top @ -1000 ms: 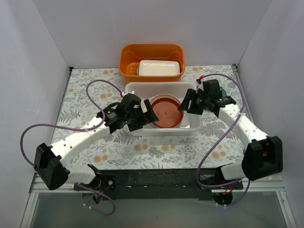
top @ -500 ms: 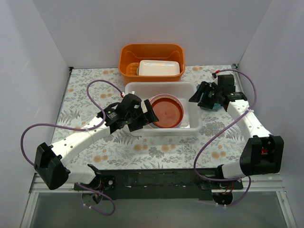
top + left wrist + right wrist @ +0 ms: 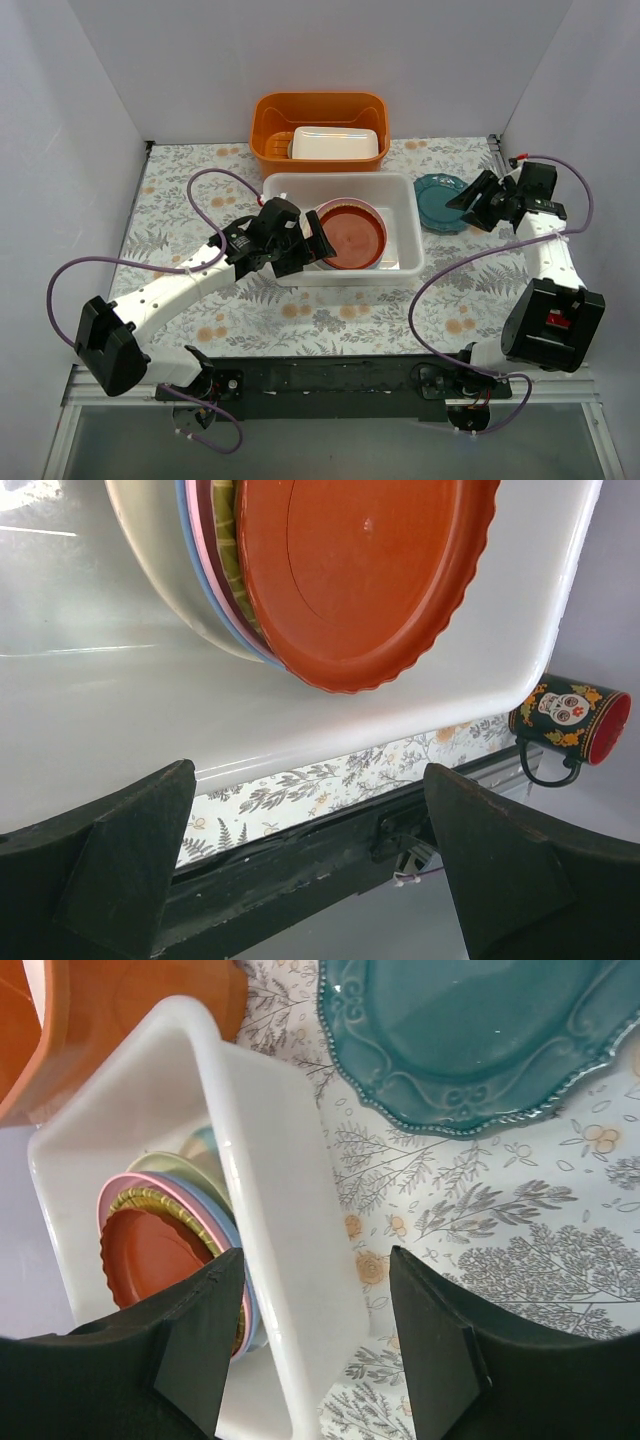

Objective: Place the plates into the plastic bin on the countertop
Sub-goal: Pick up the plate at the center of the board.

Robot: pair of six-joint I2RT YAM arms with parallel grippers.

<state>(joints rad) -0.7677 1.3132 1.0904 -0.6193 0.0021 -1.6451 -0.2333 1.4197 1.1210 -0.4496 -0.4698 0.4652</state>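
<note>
The white plastic bin (image 3: 398, 200) stands mid-countertop and holds a stack of plates with the red-brown plate (image 3: 350, 238) on top. The stack shows in the left wrist view (image 3: 365, 575) and the right wrist view (image 3: 150, 1245). A teal scalloped plate (image 3: 440, 201) lies on the floral cloth right of the bin, also in the right wrist view (image 3: 480, 1030). My left gripper (image 3: 315, 243) is open and empty at the bin's near-left edge. My right gripper (image 3: 467, 208) is open and empty, just right of the teal plate.
An orange tub (image 3: 320, 112) holding a small white box (image 3: 336, 143) stands behind the bin. A dark skull-print mug (image 3: 570, 720) shows at the right of the left wrist view. White walls enclose the countertop (image 3: 180, 200) on three sides.
My right arm has swung right, away from the bin, to the far right side. The teal plate, hidden under it before, now shows on the cloth. The left arm has barely moved.
</note>
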